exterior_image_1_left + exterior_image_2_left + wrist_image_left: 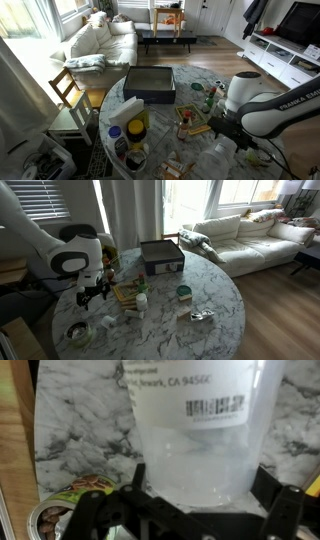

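Clear plastic made up the tub [195,455], which seemed to lie on its side on the marble table [75,430], near the edge on the robot's side. It had one white label [200,385] with a barcode on it. The gripper [190,510] hung right over the tub with its jaws spread wide, one finger on each side, and it held nothing. The fingers [100,510] were just beside the tub's walls, and I could not tell if they touched. It looked like the reaching step, with the grab not yet done. A good next move would call for going a bit lower around the tub and squeezing softly, since thin plastic can bend or slip out. Next to the tub lay one round tin [60,510] with a picture on its side. Farther off, in an exterior view, one dark box [150,83] sat on the table. One wooden chair [68,90] stood by the table, and one white sofa [100,40] stood behind it. Other small jars and packets lay about, too small to count.
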Controlling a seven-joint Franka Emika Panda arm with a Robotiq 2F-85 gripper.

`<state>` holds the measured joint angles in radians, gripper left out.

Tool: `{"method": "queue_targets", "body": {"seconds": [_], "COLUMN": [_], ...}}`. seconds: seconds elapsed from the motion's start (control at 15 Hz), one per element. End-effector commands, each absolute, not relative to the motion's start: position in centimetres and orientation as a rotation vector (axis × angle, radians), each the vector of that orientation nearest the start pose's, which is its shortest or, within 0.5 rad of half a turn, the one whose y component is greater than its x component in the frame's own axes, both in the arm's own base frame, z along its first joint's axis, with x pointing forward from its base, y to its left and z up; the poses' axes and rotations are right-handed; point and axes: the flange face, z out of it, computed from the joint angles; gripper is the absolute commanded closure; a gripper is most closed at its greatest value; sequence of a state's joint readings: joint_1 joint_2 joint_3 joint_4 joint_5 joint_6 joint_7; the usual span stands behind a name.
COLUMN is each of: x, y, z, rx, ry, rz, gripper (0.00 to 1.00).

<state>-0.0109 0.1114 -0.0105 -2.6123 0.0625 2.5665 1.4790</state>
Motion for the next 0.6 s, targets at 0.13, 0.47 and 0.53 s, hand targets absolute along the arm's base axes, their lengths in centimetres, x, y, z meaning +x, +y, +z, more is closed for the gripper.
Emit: {"method": "queue_targets", "body": {"seconds": [0.13, 0.47, 0.53], "x": [41.2, 41.2, 41.1], "y": [-2.4, -2.0, -1.9], "z": [20.1, 20.7, 21.3], "rx": [-2.191, -2.210, -2.220], "ry": [2.239, 2.227, 2.237], "rz": [0.335, 0.340, 0.340], "gripper": [0.30, 0.30, 0.30]}}
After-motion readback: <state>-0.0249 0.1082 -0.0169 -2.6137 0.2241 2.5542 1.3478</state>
